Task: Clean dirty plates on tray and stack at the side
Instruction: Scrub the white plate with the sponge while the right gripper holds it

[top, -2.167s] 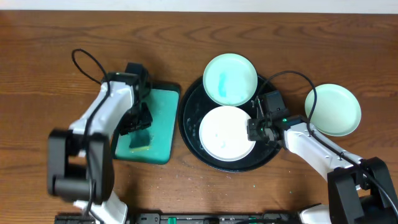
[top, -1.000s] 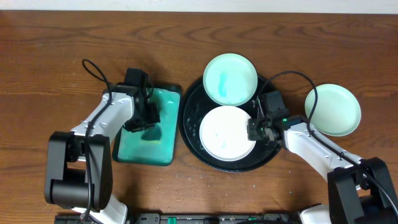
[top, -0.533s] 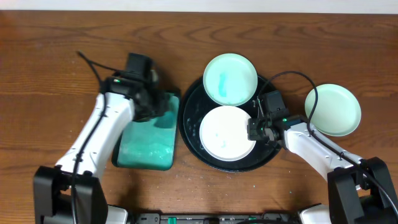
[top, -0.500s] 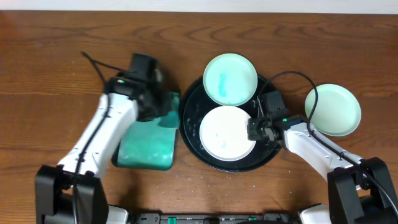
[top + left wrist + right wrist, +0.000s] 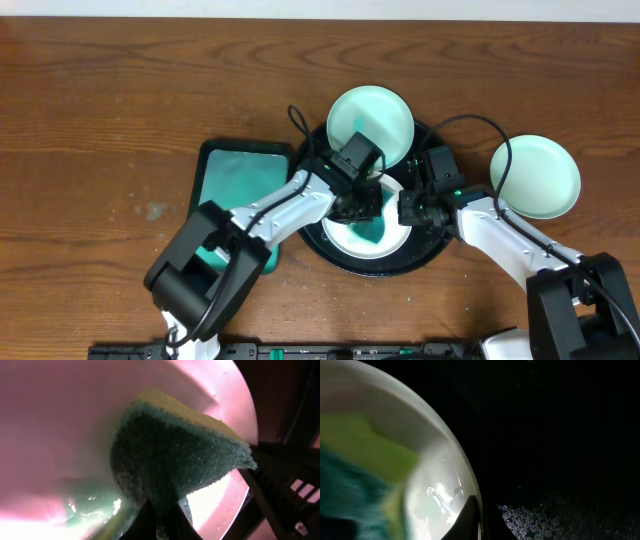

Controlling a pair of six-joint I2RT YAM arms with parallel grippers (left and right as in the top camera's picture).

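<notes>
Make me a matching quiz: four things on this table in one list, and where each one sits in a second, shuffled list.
1 sponge
2 teal tray
3 rear plate
4 rightmost plate

A on the wood, right of the black tray
B on the front plate, in the left pincer
C at the black tray's back edge
D left of the black tray

Pairs: 1-B, 2-D, 3-C, 4-A

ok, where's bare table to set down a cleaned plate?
Widest bare wood lies left of the teal tray. Also free: the strip beyond the side plate, toward the far right corner. Crowded: the black tray, where the left arm and right arm meet at the centre plate, and the gap to the side plate.
</notes>
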